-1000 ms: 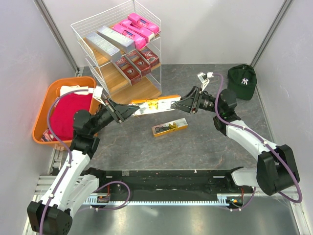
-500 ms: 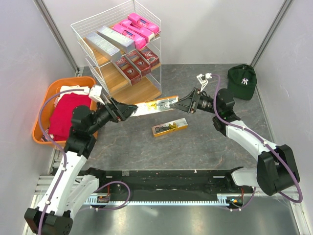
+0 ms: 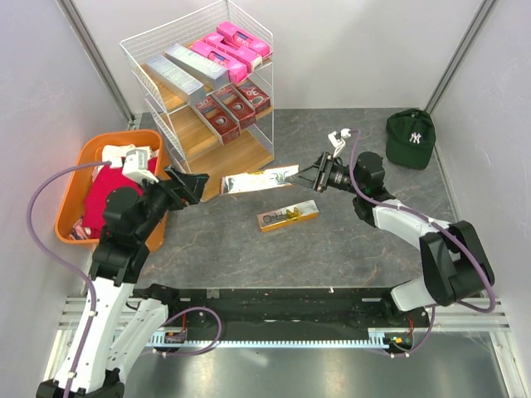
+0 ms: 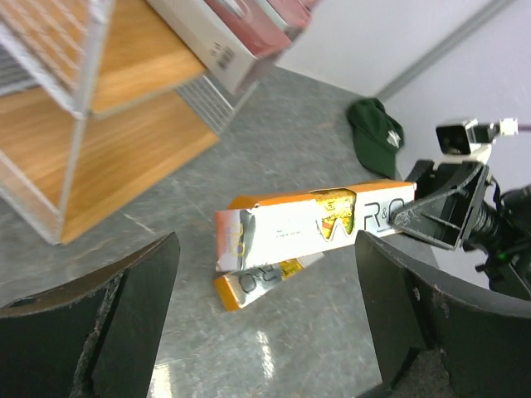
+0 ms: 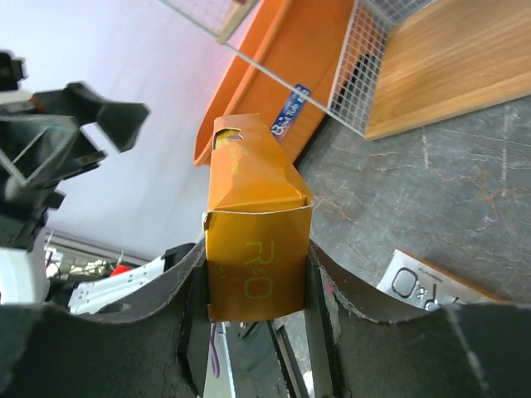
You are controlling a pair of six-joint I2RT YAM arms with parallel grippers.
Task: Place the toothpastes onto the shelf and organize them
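The left gripper (image 3: 197, 185) has let go of the gold box (image 3: 257, 180) and drawn back toward the basket (image 3: 68, 199). Its jaws now stand wide, clear of the box's left end. The right gripper (image 3: 304, 176) alone keeps the gold box, its fingers clamped on the right end. The box hangs roughly level above the table (image 3: 332, 257), just in front of the shelf (image 3: 222, 151).

A second gold box (image 3: 287, 215) lies flat on the grey, stone-patterned table below it. Pink boxes (image 3: 228, 48) and silver boxes (image 3: 178, 70) sit on the shelf's top board, dark red boxes (image 3: 232, 104) on the middle one. A green cap (image 3: 410, 138) lies far right. Pale walls (image 3: 348, 41) enclose the table.

The left arm is bent beside the basket. The right arm reaches low and leftward.
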